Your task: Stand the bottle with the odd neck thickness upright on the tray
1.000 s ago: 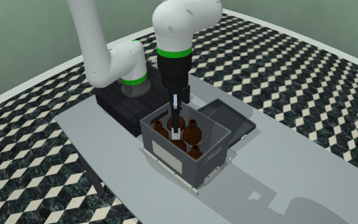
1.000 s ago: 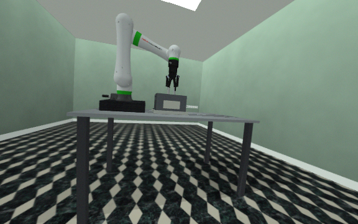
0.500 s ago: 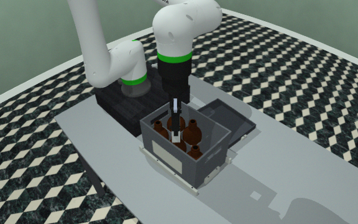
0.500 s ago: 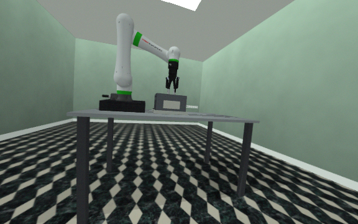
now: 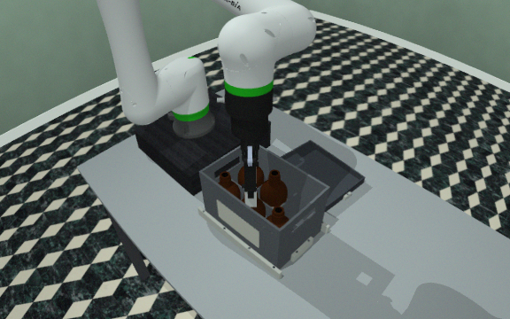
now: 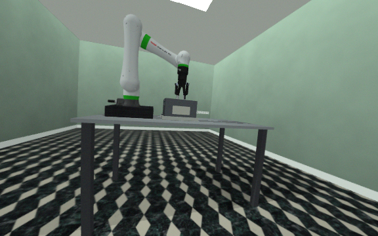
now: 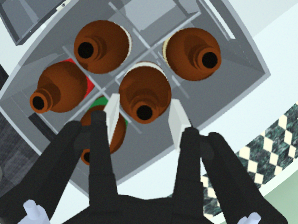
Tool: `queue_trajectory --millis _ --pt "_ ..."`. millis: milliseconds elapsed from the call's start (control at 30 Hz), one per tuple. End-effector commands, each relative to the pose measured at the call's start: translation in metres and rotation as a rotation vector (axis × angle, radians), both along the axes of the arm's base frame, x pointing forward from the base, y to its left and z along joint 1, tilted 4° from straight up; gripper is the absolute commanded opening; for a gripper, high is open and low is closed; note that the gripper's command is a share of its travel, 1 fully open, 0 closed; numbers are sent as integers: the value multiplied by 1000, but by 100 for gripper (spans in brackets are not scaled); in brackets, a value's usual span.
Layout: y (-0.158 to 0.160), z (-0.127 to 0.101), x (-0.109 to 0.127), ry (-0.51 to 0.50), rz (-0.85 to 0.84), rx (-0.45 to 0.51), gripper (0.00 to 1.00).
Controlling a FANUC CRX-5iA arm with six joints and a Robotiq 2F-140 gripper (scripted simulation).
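The crate (image 5: 269, 243) (image 6: 168, 108) (image 7: 250, 82) holds five brown bottles, all standing. My gripper (image 5: 251, 200) (image 6: 181, 97) (image 7: 144, 108) points down, partly open and empty. Its pale fingertips are on either side of the middle bottle (image 5: 258, 209) (image 7: 145, 90), with gaps on both sides of its neck in the wrist view. The green-marked bottle (image 5: 228, 188) (image 7: 117, 135) is partly hidden by a finger. Also there are a red-marked bottle (image 7: 62, 87), a bottle nearest the tray (image 5: 274, 192) (image 7: 107, 45) and a corner bottle (image 5: 278, 218) (image 7: 190, 52). The dark tray (image 5: 323, 166) shows no bottle on it. I cannot tell which neck differs.
Thin dividers separate the crate's cells. Low pale strips (image 5: 237, 240) lie along the crate's foot, and one small strip (image 5: 347, 195) is at the tray's edge. The robot's black base block (image 5: 180, 159) (image 6: 128, 111) stands beside the crate. The crate's walls rise around the bottles.
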State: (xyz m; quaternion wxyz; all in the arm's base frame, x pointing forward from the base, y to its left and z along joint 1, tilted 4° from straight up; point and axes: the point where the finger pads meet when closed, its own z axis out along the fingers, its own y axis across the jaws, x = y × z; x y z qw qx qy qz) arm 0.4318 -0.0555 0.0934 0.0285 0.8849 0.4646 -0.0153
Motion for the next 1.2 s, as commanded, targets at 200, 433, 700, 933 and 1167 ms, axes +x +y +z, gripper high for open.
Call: queue_trajectory --millis 200,433,700,933,1167 --pt "0 -4 1 -2 0 0 44" --pt "0 -5 1 -2 0 0 44" --pt "0 -6 1 -2 0 0 44" --pt "0 -6 1 -2 0 0 44" --pt "0 -6 1 -2 0 0 44"
